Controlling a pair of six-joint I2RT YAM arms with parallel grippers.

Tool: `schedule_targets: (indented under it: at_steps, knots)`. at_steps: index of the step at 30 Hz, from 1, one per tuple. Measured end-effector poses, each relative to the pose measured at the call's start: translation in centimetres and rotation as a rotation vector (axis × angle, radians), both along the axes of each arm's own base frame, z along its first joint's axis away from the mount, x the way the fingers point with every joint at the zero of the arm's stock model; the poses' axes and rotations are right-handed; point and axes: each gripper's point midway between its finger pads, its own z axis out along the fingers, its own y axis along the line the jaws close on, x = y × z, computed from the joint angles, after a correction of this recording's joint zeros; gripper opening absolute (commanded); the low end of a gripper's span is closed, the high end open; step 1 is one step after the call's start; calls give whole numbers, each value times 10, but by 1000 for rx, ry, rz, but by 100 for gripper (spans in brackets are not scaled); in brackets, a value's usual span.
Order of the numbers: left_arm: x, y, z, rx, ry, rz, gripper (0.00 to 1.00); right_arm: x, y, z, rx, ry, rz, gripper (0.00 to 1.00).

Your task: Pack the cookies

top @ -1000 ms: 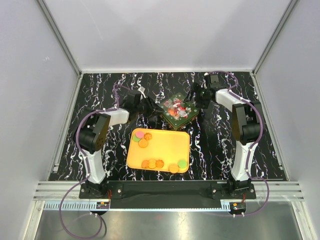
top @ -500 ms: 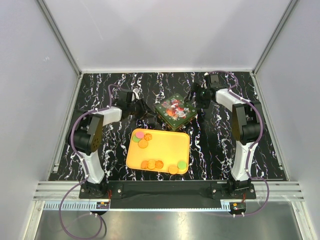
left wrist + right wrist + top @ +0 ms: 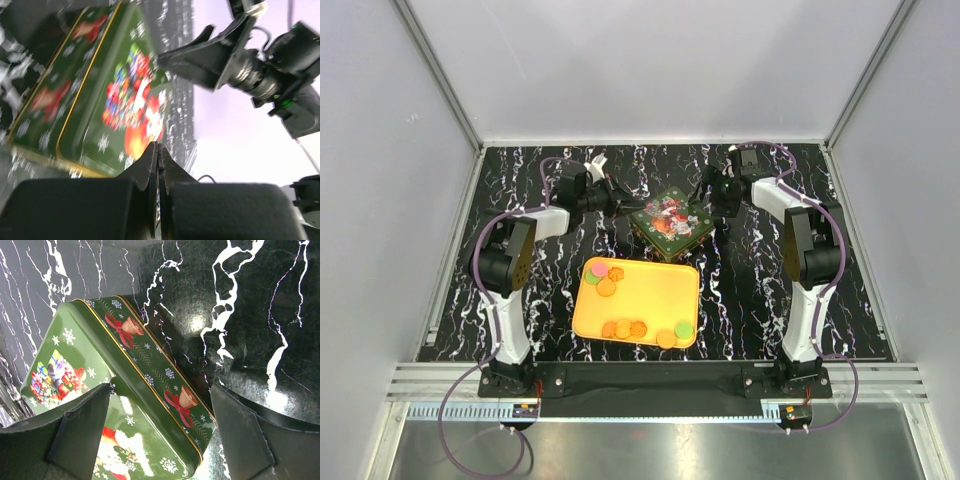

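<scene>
Black marble-look table (image 3: 740, 310) with white veins, and both arms reach toward the far middle. Starting on the left, the left gripper (image 3: 615, 202) is clamped completely closed on nothing. Its fingers (image 3: 150, 165) are pressed flat against each other, tips aimed at the left side of a green Christmas tin (image 3: 670, 222). That wrist shot is pretty blurry, so I can't say if it actually touches the tin.

Toward the near edge of the table, around the middle, sits the yellow-orange tray (image 3: 650, 290), and all the cookies (image 3: 625, 327) are on it. There's a pink one and a green one plus two orange ones in its far-left corner, a row of orange ones along its near edge, and a green one by the near-right corner.

The tin's lid is on. On the right, the right gripper (image 3: 713, 197) has its jaws spread wide, with one finger (image 3: 80, 435) on each side of the tin's corner.
</scene>
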Motion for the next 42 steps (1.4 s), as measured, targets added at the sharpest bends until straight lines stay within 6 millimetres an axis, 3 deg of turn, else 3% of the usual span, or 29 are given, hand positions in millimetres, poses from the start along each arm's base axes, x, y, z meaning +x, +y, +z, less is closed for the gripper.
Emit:
schedule_targets:
  at_steps: [5, 10, 16, 23, 33, 36, 38, 42]
  knots:
    - [14, -12, -7, -70, 8, -20, 0, 0, 0, 0, 3, 0, 1, 89]
    - [19, -14, -40, -56, 85, -14, 0, 0, -1, 0, 3, 0, 0, 88]
    - [18, -15, -40, -71, 79, -24, 0, 0, -1, 0, 4, 0, -1, 88]
    - [18, -17, -32, -99, 49, -36, 0, 0, -1, 0, 4, 0, -1, 88]
    - [27, -32, 11, -178, -54, -83, 0, 0, -1, 0, 5, 1, -1, 88]
    - [26, -39, 15, -189, -67, -96, 0, 0, -1, 0, 5, 1, -1, 88]
    - [27, -42, 9, -193, -65, -100, 0, 0, -1, 0, 5, 0, -1, 88]
    - [26, -47, -26, -217, 16, -108, 0, 0, -1, 0, 5, 0, -1, 88]
